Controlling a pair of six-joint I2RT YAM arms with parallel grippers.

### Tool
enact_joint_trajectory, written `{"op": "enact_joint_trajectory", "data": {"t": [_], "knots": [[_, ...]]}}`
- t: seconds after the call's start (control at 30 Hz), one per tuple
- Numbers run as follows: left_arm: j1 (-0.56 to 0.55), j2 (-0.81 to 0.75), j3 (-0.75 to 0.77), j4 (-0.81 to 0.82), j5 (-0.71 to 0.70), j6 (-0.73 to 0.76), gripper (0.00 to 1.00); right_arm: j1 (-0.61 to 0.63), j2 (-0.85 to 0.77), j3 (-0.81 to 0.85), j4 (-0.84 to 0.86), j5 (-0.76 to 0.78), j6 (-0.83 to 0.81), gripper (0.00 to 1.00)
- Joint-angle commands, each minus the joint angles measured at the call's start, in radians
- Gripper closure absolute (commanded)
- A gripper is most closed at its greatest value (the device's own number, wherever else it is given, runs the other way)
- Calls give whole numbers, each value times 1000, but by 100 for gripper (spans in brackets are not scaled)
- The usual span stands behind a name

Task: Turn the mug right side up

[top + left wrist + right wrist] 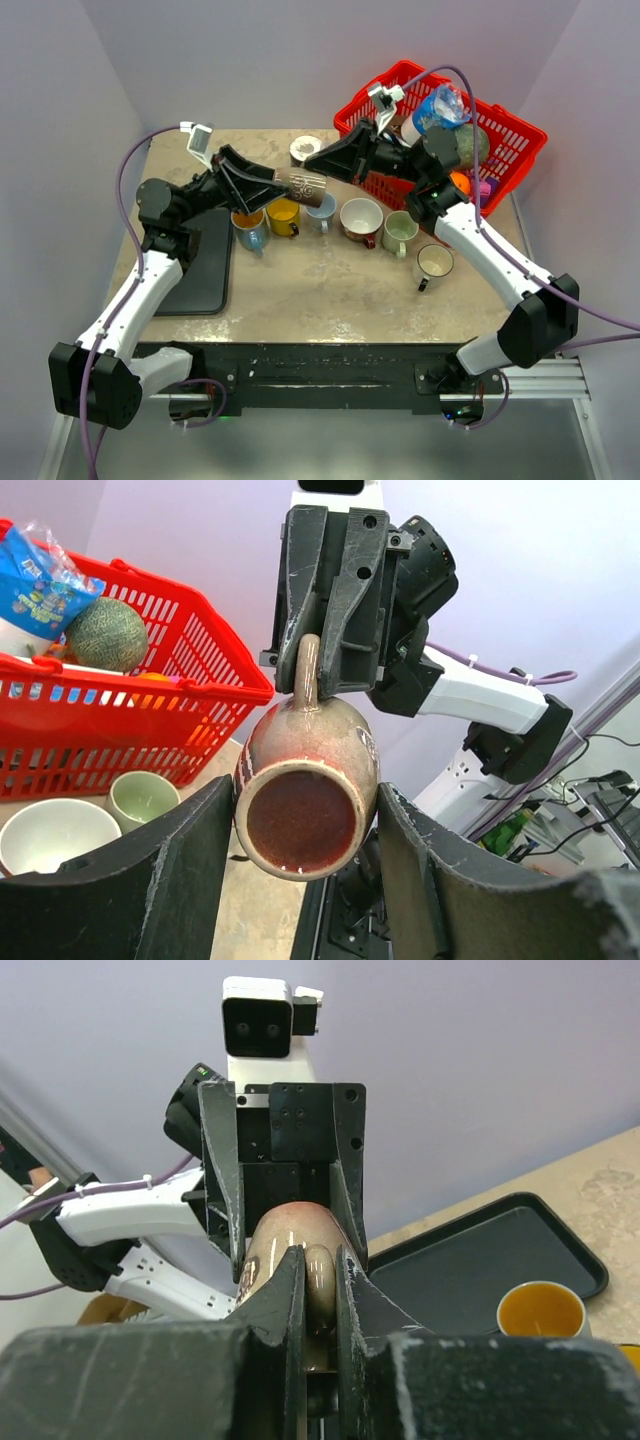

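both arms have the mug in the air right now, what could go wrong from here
The left end effector grips the brown mug around its body while the right end effector pinches its handle; uncoordinated moves may strain the handle or break a grip.
Held by the thin handle alone, the mug may swing once the left lets go.
It hangs roughly above the yellow mug; a drop could hit it.

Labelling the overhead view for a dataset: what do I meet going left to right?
black tray, blue mug, yellow mug, light blue mug, wide dark-red mug, pale green mug, white mug, red basket
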Motion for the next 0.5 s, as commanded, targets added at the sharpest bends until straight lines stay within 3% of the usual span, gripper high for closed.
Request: {"op": "enact_joint_trajectory", "data": {"t": [0.0, 0.07, 0.1, 0.17, 0.2, 0.27, 0.3, 0.33, 0.47], "knots": [[-8, 1, 49, -142, -94, 95, 73, 8, -12, 29, -47, 10, -102, 100], [-6, 1, 85, -233, -137, 174, 55, 9, -13, 35, -77, 14, -122, 100], [-8, 0, 101, -324, -156, 203, 38, 8, -13, 41, -93, 17, -133, 100], [-6, -8, 153, -435, -231, 306, 22, 9, -13, 52, -172, 33, -188, 100], [-6, -8, 179, -584, -280, 347, 13, 8, -13, 76, -220, 45, -222, 100], [-6, -13, 263, -719, -448, 461, 7, 8, -6, 110, -426, 108, -350, 100], [-3, -13, 315, -862, -570, 486, 1, 12, 4, 153, -514, 137, -399, 100], [0, -16, 331, -908, -619, 524, 1, 14, 8, 167, -667, 169, -493, 100], [21, -22, 359, -1034, -792, 563, 1, 68, 37, 239, -968, 451, -636, 100]]}}
